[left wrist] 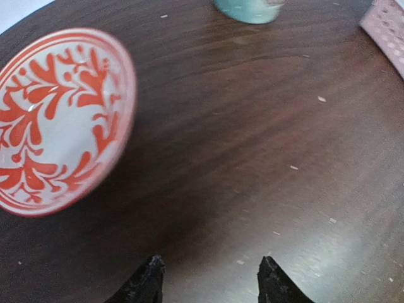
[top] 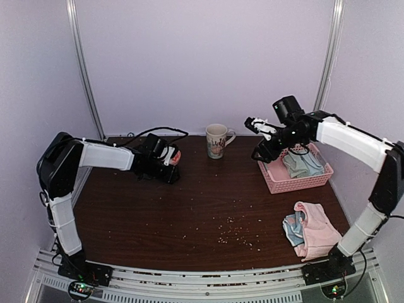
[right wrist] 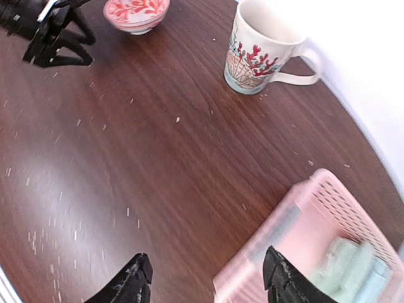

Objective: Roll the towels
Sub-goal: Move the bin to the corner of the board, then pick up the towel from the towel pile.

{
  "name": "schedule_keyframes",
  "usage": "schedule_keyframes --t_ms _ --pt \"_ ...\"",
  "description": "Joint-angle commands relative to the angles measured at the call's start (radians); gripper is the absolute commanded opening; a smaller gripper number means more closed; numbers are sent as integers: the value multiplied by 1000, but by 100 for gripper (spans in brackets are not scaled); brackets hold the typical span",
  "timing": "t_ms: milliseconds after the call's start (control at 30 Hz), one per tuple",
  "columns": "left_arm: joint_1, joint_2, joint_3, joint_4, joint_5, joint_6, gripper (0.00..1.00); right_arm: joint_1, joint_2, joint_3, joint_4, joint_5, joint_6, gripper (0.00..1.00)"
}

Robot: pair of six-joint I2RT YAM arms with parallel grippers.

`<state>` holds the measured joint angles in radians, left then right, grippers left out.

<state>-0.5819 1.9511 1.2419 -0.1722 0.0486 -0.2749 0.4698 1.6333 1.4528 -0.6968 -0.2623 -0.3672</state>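
Note:
A pale pink towel (top: 317, 230) lies crumpled at the table's front right, with a light blue towel (top: 292, 231) against its left side. Sage green and pale blue towels (top: 303, 163) lie in the pink lattice basket (top: 278, 183); the right wrist view shows them blurred (right wrist: 350, 265). My right gripper (top: 252, 124) (right wrist: 208, 278) is open and empty in the air over the basket's (right wrist: 315, 208) near-left corner. My left gripper (top: 165, 169) (left wrist: 210, 271) is open and empty, low over bare table at the back left, far from all the towels.
A red-and-white patterned bowl (top: 174, 156) (left wrist: 57, 120) (right wrist: 136, 12) sits just beside my left gripper. A patterned mug (top: 216, 140) (right wrist: 262, 47) stands at the back centre. Small crumbs (top: 230, 230) are scattered over the dark wooden table's middle.

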Motion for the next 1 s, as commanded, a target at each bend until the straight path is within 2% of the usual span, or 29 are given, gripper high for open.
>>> schedule_keyframes --t_ms 0,133,267,300,400,467,567,833,900,967 --pt "-87 -101 -105 143 170 85 53 -85 -172 -152 -271 -17 -216 63" --pt "-143 -83 -113 154 209 89 54 -168 -225 -219 -418 9 -315 61" --pt "-162 -63 -105 149 221 85 53 -207 -268 -328 -484 80 -365 60" --pt "-163 -58 -101 147 229 83 53 -219 -279 -349 -492 89 -376 63" --pt "-168 -38 -79 123 252 87 52 -227 -294 -384 -530 104 -407 81" --pt "-173 -29 -63 107 246 94 52 -230 -297 -398 -506 136 -396 81" --pt "-174 -24 -52 105 234 96 52 -232 -287 -407 -470 168 -347 74" --pt "-179 -30 -58 117 210 79 51 -260 -239 -407 -432 190 -323 43" --pt "-179 -29 -54 117 204 83 52 -268 -232 -408 -426 171 -319 31" --pt "-179 -30 -43 109 203 84 52 -277 -239 -402 -415 157 -316 13"
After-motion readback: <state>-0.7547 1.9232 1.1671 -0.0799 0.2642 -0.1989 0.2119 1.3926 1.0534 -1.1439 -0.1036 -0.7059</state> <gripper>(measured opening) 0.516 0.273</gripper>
